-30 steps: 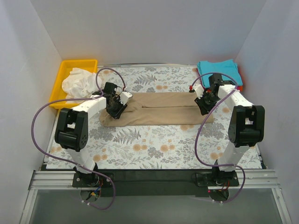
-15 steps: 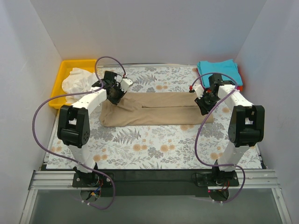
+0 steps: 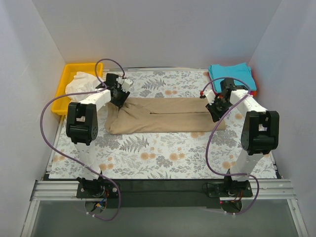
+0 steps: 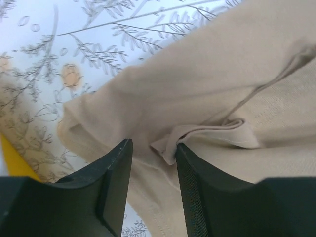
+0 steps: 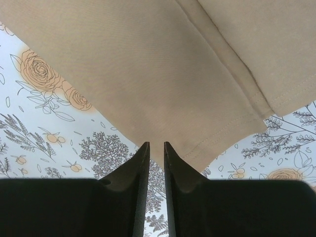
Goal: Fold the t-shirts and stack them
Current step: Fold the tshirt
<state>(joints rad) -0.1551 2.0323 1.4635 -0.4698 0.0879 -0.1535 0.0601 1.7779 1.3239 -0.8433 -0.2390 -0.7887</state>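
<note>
The tan t-shirt [image 3: 165,114] lies folded into a long strip across the middle of the flowered cloth. My left gripper [image 3: 120,95] is at the shirt's far left corner. In the left wrist view its jaws [image 4: 153,145] stand open over the tan cloth [image 4: 207,84], with a small raised fold against the right finger [image 4: 197,187]. My right gripper [image 3: 215,111] is at the shirt's right end, nearly shut above the hem corner [image 5: 156,144]. A teal t-shirt [image 3: 231,74] lies folded at the back right. A white t-shirt [image 3: 81,84] sits crumpled in the yellow bin.
The yellow bin [image 3: 81,65] stands at the back left corner. The white cloth printed with ferns and flowers [image 3: 163,153] covers the table. White walls close in the back and both sides. A sliver of red [image 3: 254,92] shows under the teal t-shirt.
My left gripper has moved from the shirt's left end back and slightly left to its far corner. The shirt's left end now lies uncovered. The right arm has stayed put.
</note>
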